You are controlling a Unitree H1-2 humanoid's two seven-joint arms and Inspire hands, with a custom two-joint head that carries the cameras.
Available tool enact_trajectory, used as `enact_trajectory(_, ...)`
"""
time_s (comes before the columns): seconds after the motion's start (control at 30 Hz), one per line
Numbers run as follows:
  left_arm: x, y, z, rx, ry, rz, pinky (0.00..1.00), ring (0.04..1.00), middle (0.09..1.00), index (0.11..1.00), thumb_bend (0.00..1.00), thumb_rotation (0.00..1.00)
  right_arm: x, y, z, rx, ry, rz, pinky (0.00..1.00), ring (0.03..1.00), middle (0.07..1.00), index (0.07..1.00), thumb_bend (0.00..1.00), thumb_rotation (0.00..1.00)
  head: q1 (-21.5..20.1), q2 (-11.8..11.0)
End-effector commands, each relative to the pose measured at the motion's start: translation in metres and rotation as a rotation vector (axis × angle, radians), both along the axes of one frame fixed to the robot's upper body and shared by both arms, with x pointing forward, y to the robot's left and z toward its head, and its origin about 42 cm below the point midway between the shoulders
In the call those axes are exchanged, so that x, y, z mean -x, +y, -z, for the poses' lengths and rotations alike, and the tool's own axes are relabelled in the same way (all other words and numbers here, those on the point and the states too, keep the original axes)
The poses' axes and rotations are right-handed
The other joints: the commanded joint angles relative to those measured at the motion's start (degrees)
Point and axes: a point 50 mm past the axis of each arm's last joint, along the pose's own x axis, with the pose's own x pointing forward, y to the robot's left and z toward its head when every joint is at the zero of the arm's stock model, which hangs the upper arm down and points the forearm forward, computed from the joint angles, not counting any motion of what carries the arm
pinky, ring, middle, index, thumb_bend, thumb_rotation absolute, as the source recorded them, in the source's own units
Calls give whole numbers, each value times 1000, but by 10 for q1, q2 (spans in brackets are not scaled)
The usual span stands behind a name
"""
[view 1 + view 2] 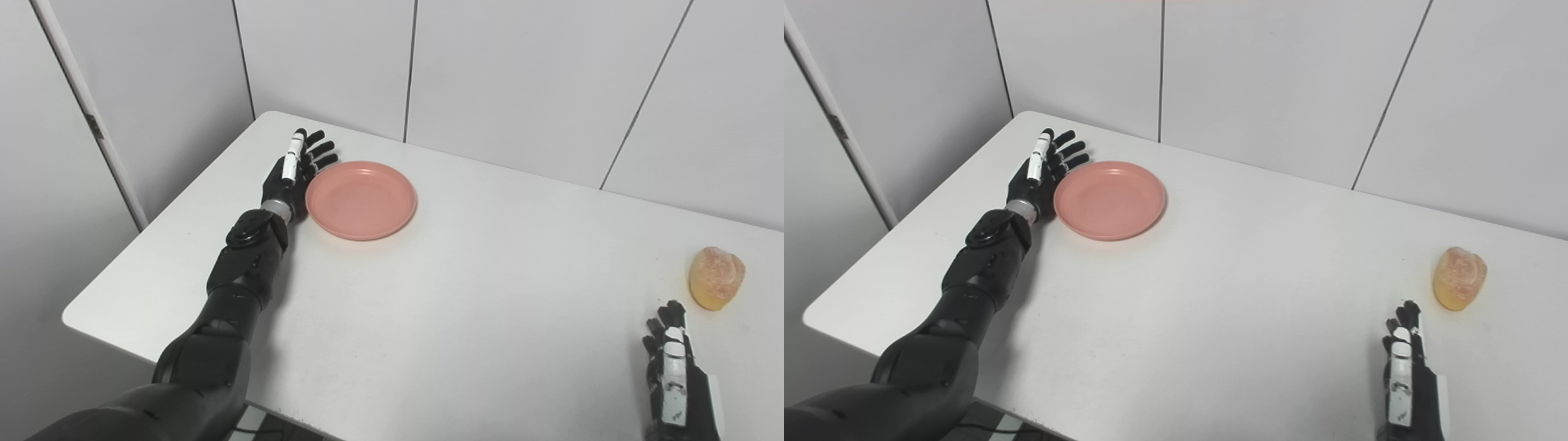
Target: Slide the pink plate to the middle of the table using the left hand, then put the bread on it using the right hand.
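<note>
The pink plate (pixel 361 199) lies empty on the white table (pixel 478 306), towards its far left. My left hand (pixel 294 171) is open, fingers stretched out, its edge resting against the plate's left rim. The bread (pixel 716 277), a small golden roll, stands near the table's right side. My right hand (pixel 672 373) is open and empty, held thumb up near the front right, a little short of and left of the bread. Both also show in the right eye view: the plate (pixel 1110 199) and the bread (pixel 1459 277).
White wall panels (pixel 520 73) stand close behind the table's far edge. The table's left corner and front edge lie near my left arm (pixel 239 288). Nothing else lies on the table.
</note>
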Motion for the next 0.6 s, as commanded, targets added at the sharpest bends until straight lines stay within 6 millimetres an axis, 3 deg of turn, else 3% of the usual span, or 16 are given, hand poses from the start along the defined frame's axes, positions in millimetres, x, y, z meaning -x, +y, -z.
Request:
enact_trajectory(0.0, 1, -15, 9, 15, 42, 53, 820, 830, 840, 833, 362, 1000, 0, 3, -4, -4, -26, 5, 998, 974, 982, 980, 202, 1000, -3, 1)
enact_trajectory(0.57, 6, -83, 10, -9, 18, 219, 814, 821, 826, 821, 378, 1000, 1, 12, -6, 7, -26, 8, 974, 962, 971, 969, 246, 1000, -30, 14)
